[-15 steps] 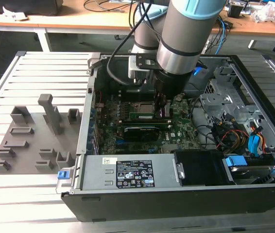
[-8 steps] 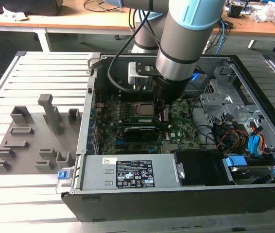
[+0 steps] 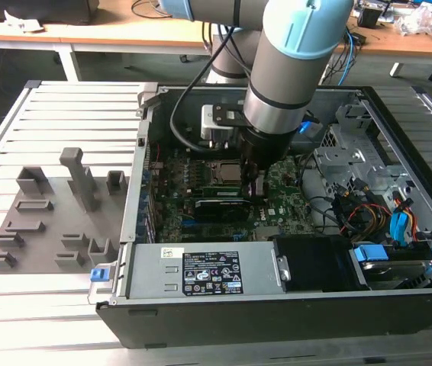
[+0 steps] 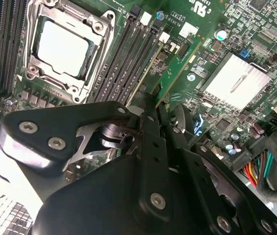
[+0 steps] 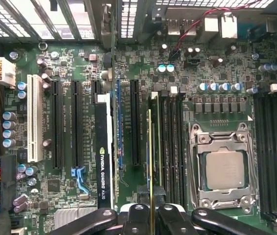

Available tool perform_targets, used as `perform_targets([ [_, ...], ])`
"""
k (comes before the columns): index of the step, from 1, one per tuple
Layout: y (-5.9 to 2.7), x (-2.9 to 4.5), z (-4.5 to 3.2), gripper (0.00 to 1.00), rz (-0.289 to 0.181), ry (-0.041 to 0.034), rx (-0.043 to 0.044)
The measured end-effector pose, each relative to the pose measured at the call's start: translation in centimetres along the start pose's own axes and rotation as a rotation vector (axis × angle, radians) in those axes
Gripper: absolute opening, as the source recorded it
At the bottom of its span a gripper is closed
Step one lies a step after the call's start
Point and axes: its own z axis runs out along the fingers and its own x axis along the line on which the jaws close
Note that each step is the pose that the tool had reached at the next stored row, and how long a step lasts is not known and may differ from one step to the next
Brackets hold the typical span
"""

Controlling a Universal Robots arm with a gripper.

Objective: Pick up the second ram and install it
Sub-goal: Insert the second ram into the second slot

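My gripper (image 3: 256, 187) reaches down into the open computer case, over the motherboard beside the CPU socket (image 3: 222, 172). It is shut on the second ram (image 5: 150, 147), a thin green stick seen edge-on and standing along the memory slots (image 5: 170, 142) next to the socket (image 5: 221, 169). Another stick (image 5: 155, 132) sits in the slot right beside it. In the second wrist view the black fingers (image 4: 150, 127) grip the green stick (image 4: 175, 78) at its near end. Whether the stick is down in a slot cannot be told.
A black graphics card (image 5: 103, 147) stands in a slot on the far side of the stick from the socket. The power supply (image 3: 201, 271) lies along the case's near wall, with cables (image 3: 369, 213) at the exterior view's right. A grey fixture plate (image 3: 48, 221) lies outside, on the left.
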Motion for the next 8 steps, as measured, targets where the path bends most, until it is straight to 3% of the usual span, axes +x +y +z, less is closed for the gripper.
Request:
perform_targets([
  [8, -0.06, 0.08, 0.94, 0.14, 0.000, 0.0000, 0.0000],
])
